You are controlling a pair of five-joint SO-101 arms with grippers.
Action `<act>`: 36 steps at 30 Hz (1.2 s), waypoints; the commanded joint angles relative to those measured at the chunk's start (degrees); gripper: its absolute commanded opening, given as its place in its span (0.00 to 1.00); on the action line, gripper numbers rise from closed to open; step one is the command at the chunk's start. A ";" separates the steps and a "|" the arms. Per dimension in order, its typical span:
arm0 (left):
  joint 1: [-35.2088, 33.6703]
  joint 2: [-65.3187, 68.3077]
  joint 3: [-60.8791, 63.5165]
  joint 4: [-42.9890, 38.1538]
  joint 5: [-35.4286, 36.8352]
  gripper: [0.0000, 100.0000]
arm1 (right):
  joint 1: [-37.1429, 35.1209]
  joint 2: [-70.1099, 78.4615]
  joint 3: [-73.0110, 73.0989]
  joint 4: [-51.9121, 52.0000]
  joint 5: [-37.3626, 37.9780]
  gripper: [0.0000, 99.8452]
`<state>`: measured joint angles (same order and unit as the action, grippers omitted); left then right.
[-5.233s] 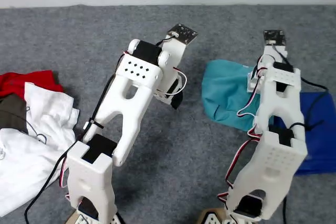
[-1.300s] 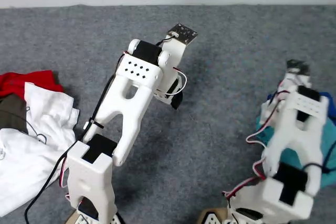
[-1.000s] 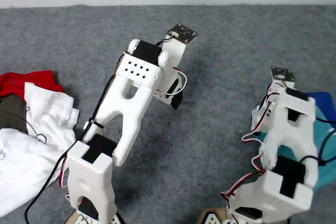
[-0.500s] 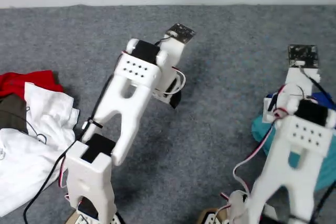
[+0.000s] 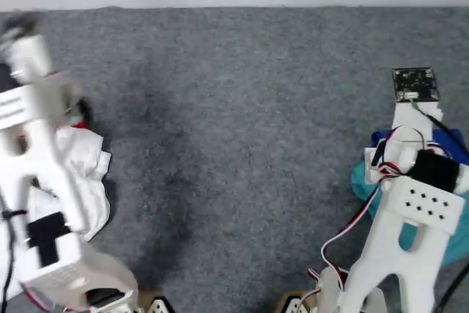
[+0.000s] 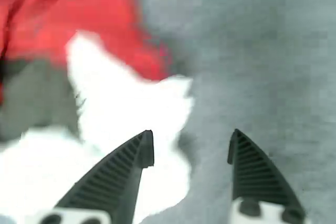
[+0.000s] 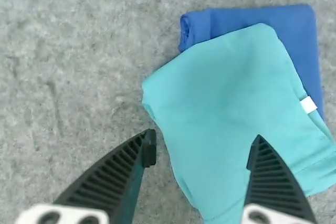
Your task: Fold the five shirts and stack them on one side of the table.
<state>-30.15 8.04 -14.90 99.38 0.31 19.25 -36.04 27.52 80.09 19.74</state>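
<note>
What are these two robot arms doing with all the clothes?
They are folding shirts and stacking them on a grey table. On one side, a folded teal shirt lies on a folded blue shirt, and the right gripper hovers open above them, holding nothing. On the other side, the left gripper hangs open over a loose pile not yet folded: a white shirt, a red shirt and a dark shirt.

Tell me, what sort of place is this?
Probably a robotics test bench: two white robot arms over a grey table, loose shirts heaped, a folded teal shirt on a blue shirt.
</note>
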 commanded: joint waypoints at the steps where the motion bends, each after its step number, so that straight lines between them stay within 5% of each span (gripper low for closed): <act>1: -4.75 -2.73 12.26 0.44 -0.62 0.23 | -2.15 0.57 -1.05 0.48 0.62 0.28; 7: 9.14 -2.73 35.47 -9.41 -0.79 0.23 | -8.84 3.21 6.59 0.22 7.74 0.28; 17: 30.15 -2.81 54.99 -26.73 -0.53 0.23 | -11.30 7.43 12.31 0.22 16.09 0.28; 29: 30.77 -2.64 57.98 -20.66 -0.53 0.23 | -11.03 7.96 12.31 0.31 16.09 0.28; 36: 30.77 -3.25 63.16 -30.86 -0.62 0.23 | -10.95 8.04 12.48 0.04 16.26 0.28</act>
<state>-1.05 5.05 42.86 73.19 0.13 8.53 -28.04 40.26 80.09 35.47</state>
